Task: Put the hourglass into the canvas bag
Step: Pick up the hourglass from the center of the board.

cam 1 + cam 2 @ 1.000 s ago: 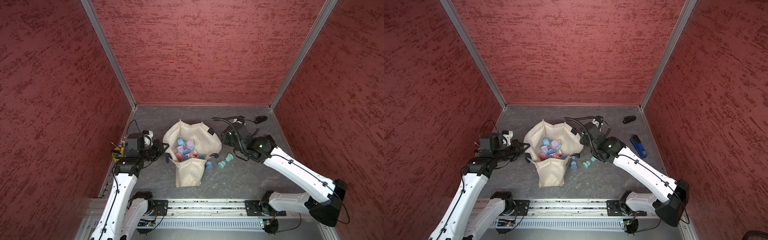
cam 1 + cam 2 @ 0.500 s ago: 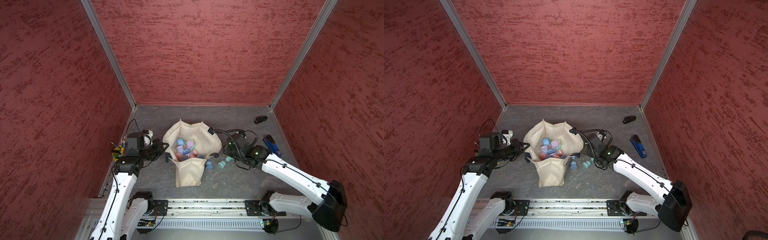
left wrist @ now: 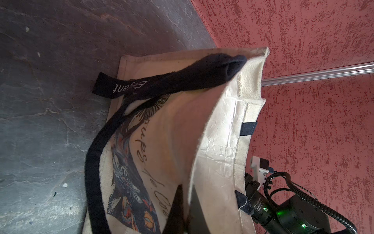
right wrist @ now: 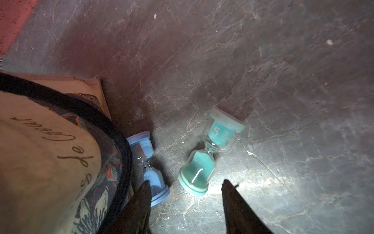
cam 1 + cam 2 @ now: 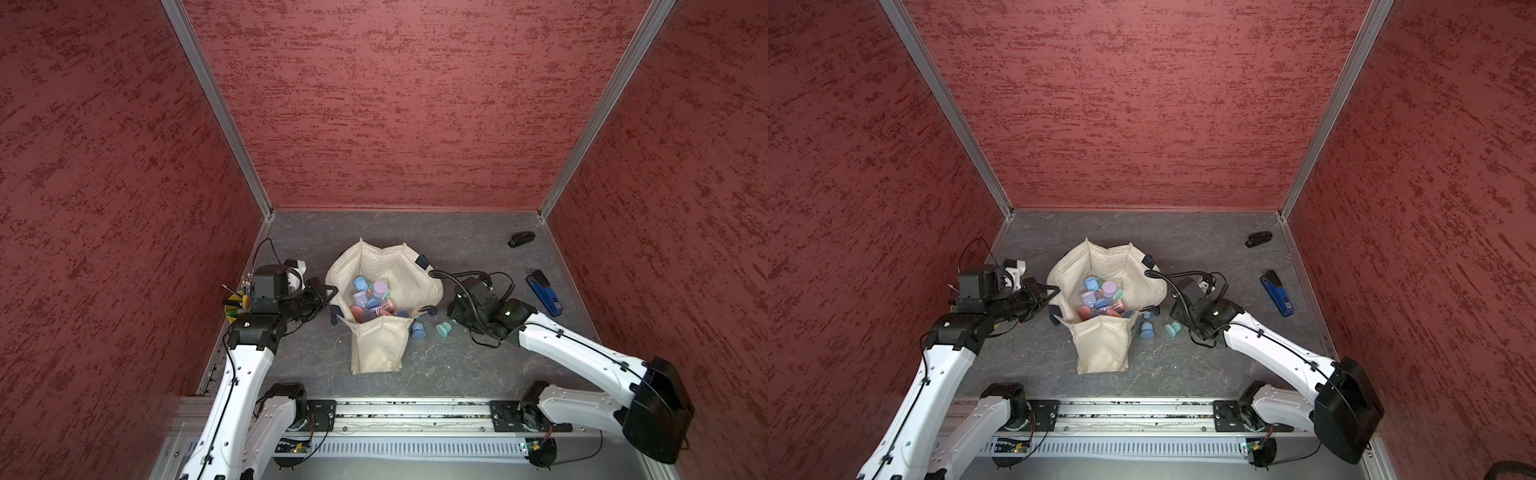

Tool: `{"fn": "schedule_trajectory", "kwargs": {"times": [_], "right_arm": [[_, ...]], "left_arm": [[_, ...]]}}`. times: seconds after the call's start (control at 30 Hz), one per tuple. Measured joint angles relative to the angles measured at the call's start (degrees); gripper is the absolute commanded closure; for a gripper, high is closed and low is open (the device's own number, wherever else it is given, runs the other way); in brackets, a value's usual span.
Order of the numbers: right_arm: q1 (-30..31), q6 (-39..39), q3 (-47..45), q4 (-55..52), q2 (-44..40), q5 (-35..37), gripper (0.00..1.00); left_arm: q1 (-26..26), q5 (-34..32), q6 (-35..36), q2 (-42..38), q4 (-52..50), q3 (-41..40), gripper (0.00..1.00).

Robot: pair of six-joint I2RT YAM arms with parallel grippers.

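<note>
The canvas bag (image 5: pixel 415 286) is sitting in the middle of the gray table (image 5: pixel 457 365) with its mouth standing wide open. A pile of small hourglasses (image 5: pixel 374 299) in blue, purple and pink is lying inside it. The wall of the bag is standing upright on the side nearest the robot.

The left gripper (image 3: pixel 186 210) is pinching the bag's rim on the left side. In the left wrist view its two fingers are pressing together on the cream cloth, one on each side of it. A dark strap (image 3: pixel 95 162) is hanging down the outside of the bag, over a flower picture and curly writing.

Two more hourglasses are lying on their sides on the table, outside the bag, on its right. The blue hourglass (image 4: pixel 149 162) is lying just beside the bag. The teal hourglass (image 4: pixel 208 154) is lying near the blue one, not touching it, and is showing a white 5 on its glass.

The right gripper (image 4: pixel 185 182) is sitting close to the teal hourglass. Its two fingers are standing apart and holding nothing. In the right wrist view one end of the teal hourglass is showing between the fingertips, and I cannot tell how high above it they are.

A blue stapler (image 5: pixel 544 293) and a black stapler (image 5: pixel 521 240) are lying on the right side of the table, well apart from the bag
</note>
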Motion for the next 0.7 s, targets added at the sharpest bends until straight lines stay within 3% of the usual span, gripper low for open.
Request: {"fn": "schedule_trajectory", "kwargs": {"times": [0.37,0.7], "right_arm": [[0.0,2.4,-3.6,3.3,0.1,-2.7,0.43],[0.0,4.9,-5.1,5.0,2.5,-3.9,0.37]], "left_arm": [[0.1,0.1,0.1,-0.1,0.3,-0.4,1.00],[0.3,0.3,0.1,-0.7,0.4,-0.9,1.00]]}}
